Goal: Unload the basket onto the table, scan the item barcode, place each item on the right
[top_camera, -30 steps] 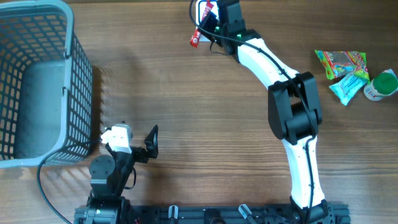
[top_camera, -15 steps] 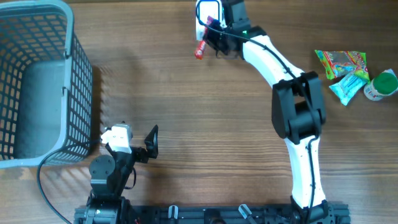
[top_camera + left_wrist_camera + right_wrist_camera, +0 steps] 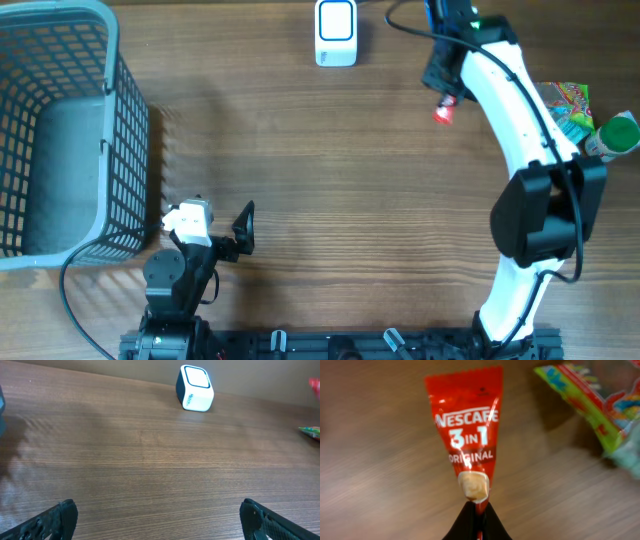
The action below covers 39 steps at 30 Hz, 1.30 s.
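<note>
So the right end effector (image 3: 477,519) is pinched shut on the bottom edge of the sachet (image 3: 467,435), one of those red Nescafe 3-in-1 sticks, and it's got a proper hold. The pick-up part looks sorted.

The sachet is hanging in the air over the table (image 3: 330,200), roughly between the scanner (image 3: 335,32) at the far edge and the pile of snack packets (image 3: 560,100) off to the right. It's well apart from the scanner, not up against its window. So from where I'm standing, there's no scan happening right now.

The wrist camera only shows the printed front, with no barcode in sight. It's a bit blurry from above too, so I honestly can't say which way the barcode is facing.

The left end effector (image 3: 160,521) is parked near its base with its fingers spread wide and nothing in them. It's pointing across the bare table toward the scanner.

What's left, I reckon, is to put the sachet down. It maybe goes on the table on the right, by the snack packets, though that's just my guess.
</note>
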### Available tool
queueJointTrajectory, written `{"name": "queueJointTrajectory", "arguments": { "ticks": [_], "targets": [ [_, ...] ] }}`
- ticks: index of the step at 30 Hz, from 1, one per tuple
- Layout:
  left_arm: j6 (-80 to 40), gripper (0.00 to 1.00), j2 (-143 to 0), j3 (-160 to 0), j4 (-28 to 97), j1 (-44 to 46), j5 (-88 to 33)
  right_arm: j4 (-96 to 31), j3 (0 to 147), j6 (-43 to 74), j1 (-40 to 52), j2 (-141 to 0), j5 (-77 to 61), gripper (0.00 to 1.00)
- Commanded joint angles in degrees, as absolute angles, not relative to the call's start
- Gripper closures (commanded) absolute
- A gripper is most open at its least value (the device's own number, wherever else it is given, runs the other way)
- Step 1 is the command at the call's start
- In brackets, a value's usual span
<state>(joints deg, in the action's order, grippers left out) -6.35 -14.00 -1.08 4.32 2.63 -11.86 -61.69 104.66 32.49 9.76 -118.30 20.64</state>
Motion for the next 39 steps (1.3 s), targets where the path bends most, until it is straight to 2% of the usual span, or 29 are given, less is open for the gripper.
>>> {"name": "queueJointTrajectory", "arguments": {
  "ticks": [1, 5, 8, 10, 11, 16, 25, 32, 39],
  "targets": [
    [-6.5, 0.00, -13.9, -1.0, 4.6, 2.8, -12.6, -57.1, 94.2, 22.6, 3.3, -119.7, 24.4, 0.96],
    [-6.5, 0.00, -13.9, -1.0, 4.6, 2.8, -12.6, -50.5, 85.2, 20.4, -6.0, -119.7, 24.4, 0.96],
    [-6.5, 0.00, -13.9, -1.0, 4.6, 2.8, -12.6, -49.4, 84.3, 18.2, -10.1, -119.7, 21.7, 0.94],
    [-6.5, 0.00, -13.9, -1.0, 4.6, 2.8, -12.6, -50.3, 86.4, 15.8, -11.3, -119.5, 14.7, 0.22],
    [-6.5, 0.00, -13.9, -1.0, 4.6, 2.8, -12.6, -51.4, 88.4, 13.4, -11.3, -119.0, 9.9, 0.00],
    [-6.5, 0.00, -13.9, -1.0, 4.6, 2.8, -12.6, -57.3, 95.7, 13.6, -8.3, -113.5, 5.1, 0.00],
    [-6.5, 0.00, -13.9, -1.0, 4.6, 2.8, -12.6, -57.7, 97.2, 18.6, 5.0, -80.5, 2.5, 0.00],
    [-6.5, 0.00, -13.9, -1.0, 4.6, 2.8, -12.6, -57.7, 97.2, 18.2, 6.3, -63.7, 2.5, 0.00],
    [-6.5, 0.00, -13.9, -1.0, 4.6, 2.8, -12.6, -60.6, 97.2, 17.5, 6.4, -56.9, 3.4, 0.00]
  ]
}}
